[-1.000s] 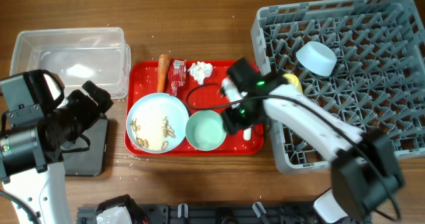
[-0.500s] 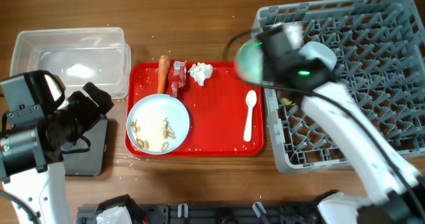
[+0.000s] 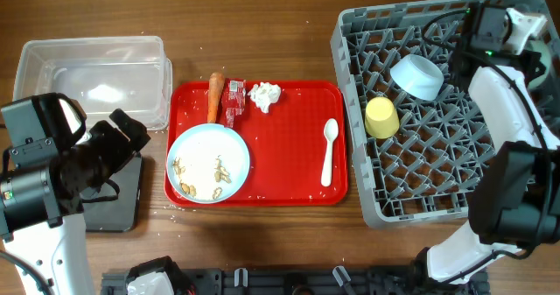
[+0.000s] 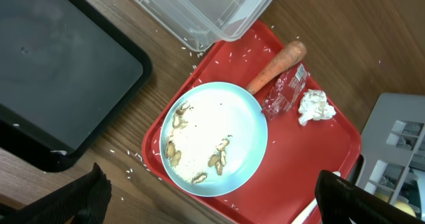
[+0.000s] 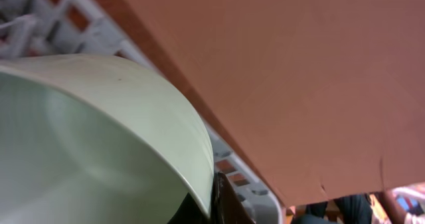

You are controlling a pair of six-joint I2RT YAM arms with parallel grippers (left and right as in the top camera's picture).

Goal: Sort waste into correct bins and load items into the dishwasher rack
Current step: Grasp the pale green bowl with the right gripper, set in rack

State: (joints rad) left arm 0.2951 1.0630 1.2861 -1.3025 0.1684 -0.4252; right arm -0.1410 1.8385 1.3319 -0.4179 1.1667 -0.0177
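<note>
My right gripper [image 5: 211, 204] is shut on the rim of the pale green bowl [image 5: 86, 137] and holds it over the far right corner of the dishwasher rack [image 3: 437, 181]. A light blue bowl [image 3: 416, 75] and a yellow cup [image 3: 381, 117] lie in the rack. On the red tray [image 3: 289, 168] are the plate [image 3: 207, 162] with beige scraps, the carrot [image 3: 213, 95], the wrapper [image 3: 234, 101], the tissue [image 3: 265, 94] and the white spoon [image 3: 328, 151]. My left gripper [image 4: 216, 204] hangs open to the left of the plate, holding nothing.
The clear tub [image 3: 92, 72] stands at the back left. The black tray [image 3: 118, 194] lies in front of it, partly hidden under my left arm. Rice grains are scattered on the wood beside the red tray. The rack's rim [image 5: 232, 157] runs close under the held bowl.
My right gripper closed on the pale green bowl on the red tray and carried it up and right to the rack's far corner. The left arm has not moved.
</note>
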